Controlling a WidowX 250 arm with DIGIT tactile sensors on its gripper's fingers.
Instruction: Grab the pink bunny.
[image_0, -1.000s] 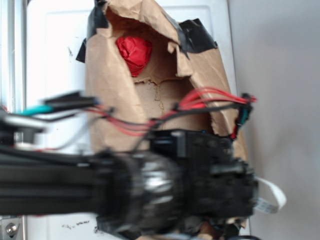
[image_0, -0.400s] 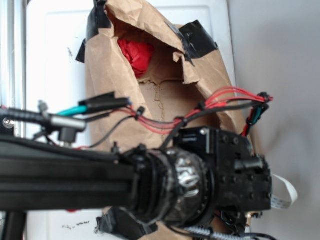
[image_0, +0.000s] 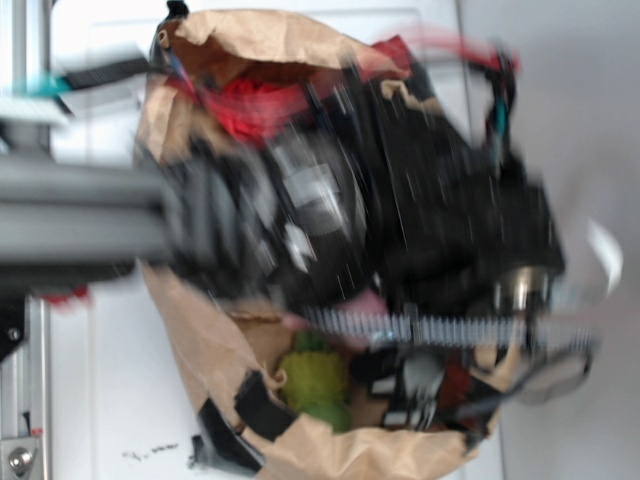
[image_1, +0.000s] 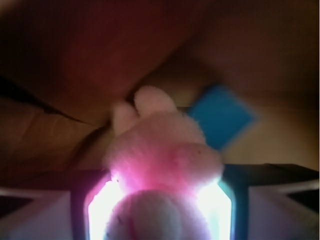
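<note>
1. The pink bunny (image_1: 162, 160) fills the middle of the wrist view, ears up, sitting between the two dark fingers (image_1: 80, 210) of the claw (image_1: 160, 210), lit brightly from below.
2. The fingers stand close on either side of the plush and appear to grip it, though blur hides the actual contact.
3. Behind the bunny lie a blue square (image_1: 220, 117) and dim brown paper.
4. In the exterior view the blurred black arm (image_0: 400, 220) covers the torn brown paper bag (image_0: 210, 350) on the white table (image_0: 100, 380).
5. A lumpy green plush toy (image_0: 315, 380) lies at the bag's near end; red paper (image_0: 250, 105) shows at its far end.
</note>
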